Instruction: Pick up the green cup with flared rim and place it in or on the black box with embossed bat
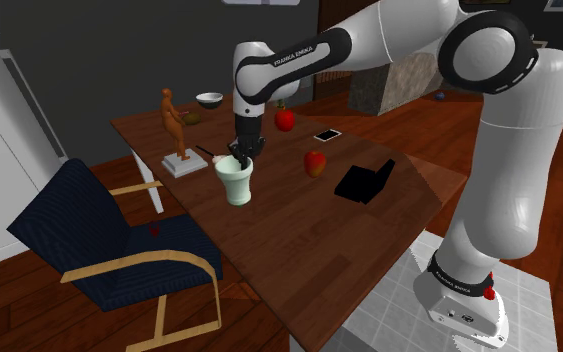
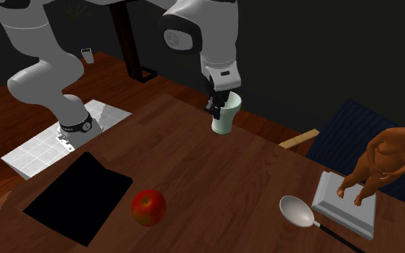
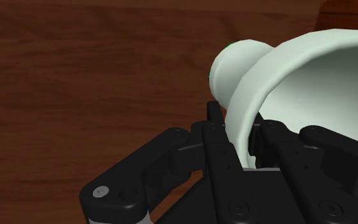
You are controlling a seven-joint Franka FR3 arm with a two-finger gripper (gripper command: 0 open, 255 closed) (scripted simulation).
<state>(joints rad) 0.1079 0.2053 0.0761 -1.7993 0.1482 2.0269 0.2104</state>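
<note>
Black gripper (image 3: 237, 130) fingers are clenched on the flared rim of the pale green cup (image 3: 311, 76), one finger inside the wall and one outside. In the shoulder view, the gripper (image 1: 239, 156) and cup (image 1: 237, 184) sit left of frame centre over the wooden table (image 1: 269, 240). Base contact with the table cannot be determined. The black box (image 1: 364, 182) lies flat right of centre, well apart from the cup, with a red apple (image 1: 315, 162) between them. A brown figurine (image 1: 174, 125) stands to the upper left of the cup.
</note>
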